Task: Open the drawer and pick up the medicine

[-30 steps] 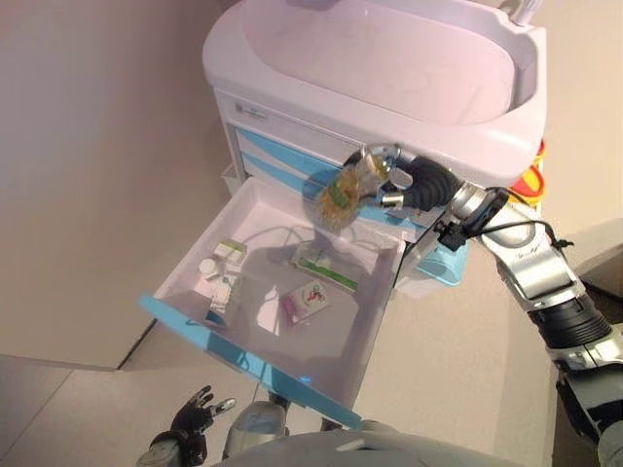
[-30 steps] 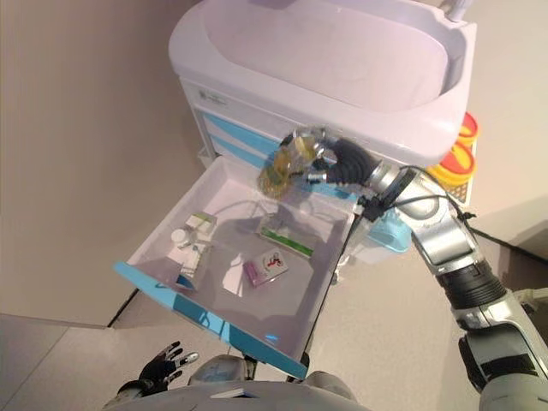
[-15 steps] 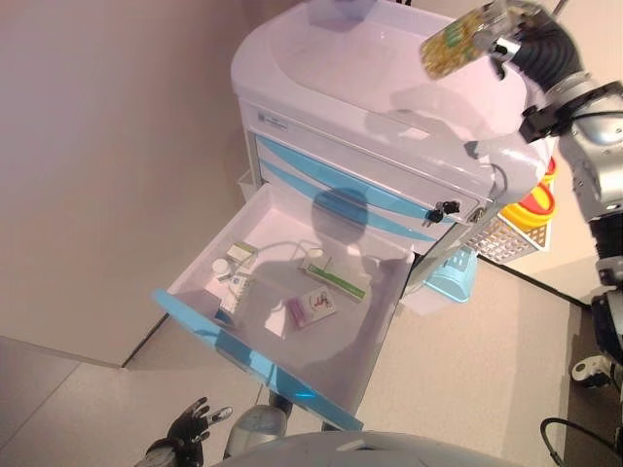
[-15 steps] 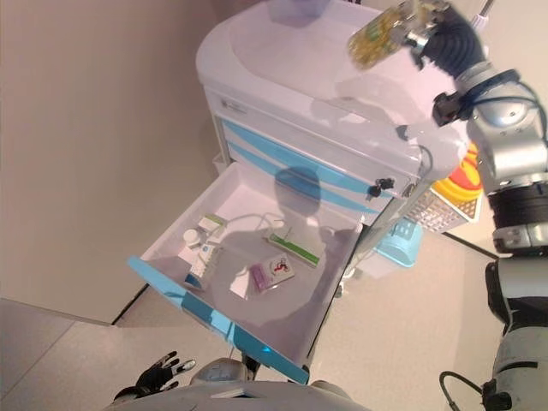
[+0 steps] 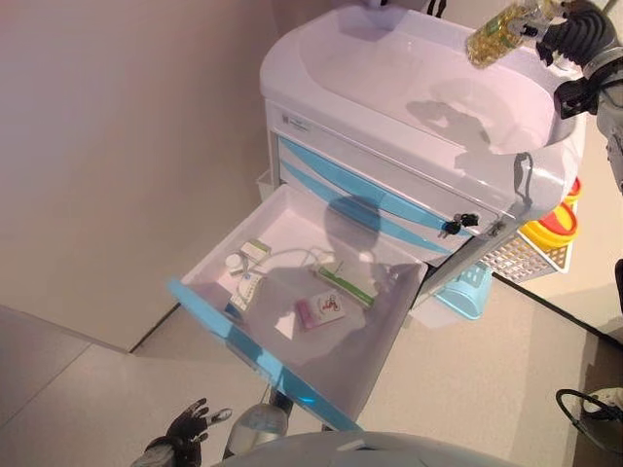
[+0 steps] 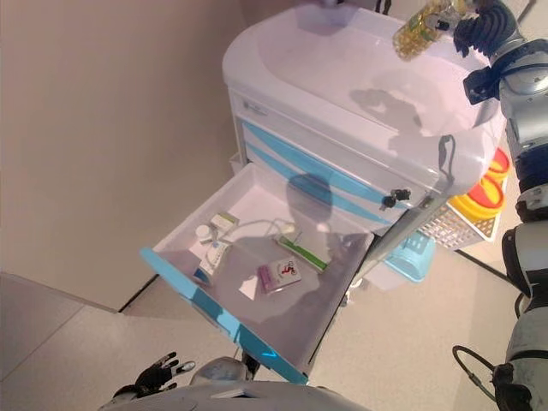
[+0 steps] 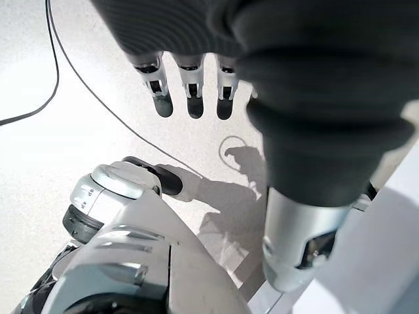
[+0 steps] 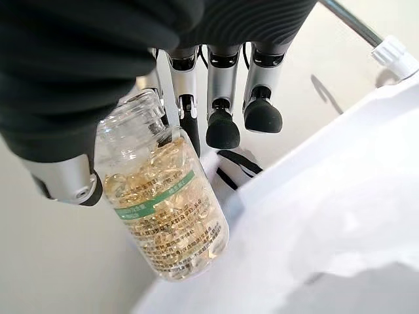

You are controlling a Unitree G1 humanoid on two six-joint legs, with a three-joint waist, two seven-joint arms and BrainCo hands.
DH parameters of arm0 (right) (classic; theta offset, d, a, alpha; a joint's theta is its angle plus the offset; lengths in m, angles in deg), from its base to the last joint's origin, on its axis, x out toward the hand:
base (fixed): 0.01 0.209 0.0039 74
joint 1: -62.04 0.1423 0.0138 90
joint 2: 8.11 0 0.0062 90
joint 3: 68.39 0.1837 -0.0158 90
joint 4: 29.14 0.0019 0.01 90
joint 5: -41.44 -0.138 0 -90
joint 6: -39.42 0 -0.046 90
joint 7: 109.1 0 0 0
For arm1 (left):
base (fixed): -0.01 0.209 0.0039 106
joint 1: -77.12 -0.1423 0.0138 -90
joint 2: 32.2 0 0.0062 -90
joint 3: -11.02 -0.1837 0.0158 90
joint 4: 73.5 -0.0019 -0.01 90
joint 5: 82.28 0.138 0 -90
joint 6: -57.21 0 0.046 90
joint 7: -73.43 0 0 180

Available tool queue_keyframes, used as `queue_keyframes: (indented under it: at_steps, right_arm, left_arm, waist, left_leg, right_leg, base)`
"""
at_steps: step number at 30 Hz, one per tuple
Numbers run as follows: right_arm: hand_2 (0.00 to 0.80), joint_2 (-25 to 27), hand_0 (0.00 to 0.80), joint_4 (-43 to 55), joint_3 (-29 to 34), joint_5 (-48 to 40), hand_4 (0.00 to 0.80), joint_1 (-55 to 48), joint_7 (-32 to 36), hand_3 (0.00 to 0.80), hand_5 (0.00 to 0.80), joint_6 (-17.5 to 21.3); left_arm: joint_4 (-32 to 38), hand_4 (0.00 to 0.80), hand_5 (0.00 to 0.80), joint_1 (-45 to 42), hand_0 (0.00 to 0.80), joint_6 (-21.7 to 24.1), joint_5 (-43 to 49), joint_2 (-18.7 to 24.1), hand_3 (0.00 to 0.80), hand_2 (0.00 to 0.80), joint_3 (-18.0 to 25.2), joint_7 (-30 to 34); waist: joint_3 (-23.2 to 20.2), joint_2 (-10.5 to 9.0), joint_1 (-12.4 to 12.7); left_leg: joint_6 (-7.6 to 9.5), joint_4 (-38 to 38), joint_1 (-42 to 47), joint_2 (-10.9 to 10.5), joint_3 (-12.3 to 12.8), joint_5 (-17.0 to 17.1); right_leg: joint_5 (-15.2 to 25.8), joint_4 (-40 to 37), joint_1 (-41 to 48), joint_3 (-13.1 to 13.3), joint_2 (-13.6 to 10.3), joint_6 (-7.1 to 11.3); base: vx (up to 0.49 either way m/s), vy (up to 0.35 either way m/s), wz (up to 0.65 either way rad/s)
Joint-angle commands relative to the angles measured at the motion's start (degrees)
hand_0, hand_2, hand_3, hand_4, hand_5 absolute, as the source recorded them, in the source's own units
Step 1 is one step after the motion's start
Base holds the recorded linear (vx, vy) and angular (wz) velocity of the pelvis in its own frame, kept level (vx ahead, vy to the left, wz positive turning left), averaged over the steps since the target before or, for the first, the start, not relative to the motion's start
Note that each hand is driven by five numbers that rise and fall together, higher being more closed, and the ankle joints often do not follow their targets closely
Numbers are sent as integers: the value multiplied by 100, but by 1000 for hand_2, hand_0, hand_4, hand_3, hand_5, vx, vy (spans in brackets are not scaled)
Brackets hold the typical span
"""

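My right hand (image 5: 576,27) is shut on a clear medicine bottle (image 5: 494,35) full of yellow capsules and holds it in the air above the cart's white top tray (image 5: 409,68). In the right wrist view the bottle (image 8: 167,209) is pinched between thumb and fingers (image 8: 222,124), cap end in the hand. The bottom drawer (image 5: 302,321), with a blue front (image 5: 258,355), stands pulled out wide. Several small boxes and packets (image 5: 321,309) lie in it. My left hand (image 5: 180,443) hangs low by my side, open and empty; it also shows in the left wrist view (image 7: 190,91).
The white cart (image 5: 389,156) has blue-striped shut drawers above the open one and a key (image 5: 456,225) in its lock. A wire basket with yellow containers (image 5: 545,233) and a light blue bin (image 5: 465,292) hang on its right side. A beige wall (image 5: 117,146) is on the left.
My right hand has carried the bottle from just over the drawer up above the cart's top tray. The camera has shifted, so the cart sits further right in view.
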Motion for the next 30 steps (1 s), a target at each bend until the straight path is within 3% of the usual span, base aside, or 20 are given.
queue_keyframes:
  at_steps: [1, 13, 30]
  right_arm:
    - [800, 461, 800, -113, -496, 426, 800, 933, 107, 800, 800, 184]
    - [800, 593, 800, -731, -1205, 1328, 800, 1215, 869, 800, 800, 137]
    - [800, 527, 800, -945, -1393, 1869, 800, 1122, 1409, 800, 800, 229]
  left_arm:
    - [-142, 0, 0, 29, 0, -11, -162, 338, 0, 0, -192, -43]
    - [-98, 0, 0, 47, 0, -10, -183, 413, 0, 0, -195, -24]
    - [144, 0, 0, 35, 0, 17, -269, 459, 0, 0, -276, 21]
  waist:
    - [-258, -336, 180]
    - [-96, -431, 316]
    - [48, -343, 355]
  left_leg:
    - [-54, 58, 60, -176, 123, -611]
    - [-50, 27, -73, -186, -19, -537]
    - [-32, 19, -130, -203, -50, -484]
  right_leg:
    - [52, 398, -174, 205, -361, 432]
    - [52, 424, -253, 77, -372, 424]
    - [71, 489, -335, 54, -432, 465]
  base:
    - [21, 15, 10]
    - [11, 6, 10]
    - [2, 7, 2]
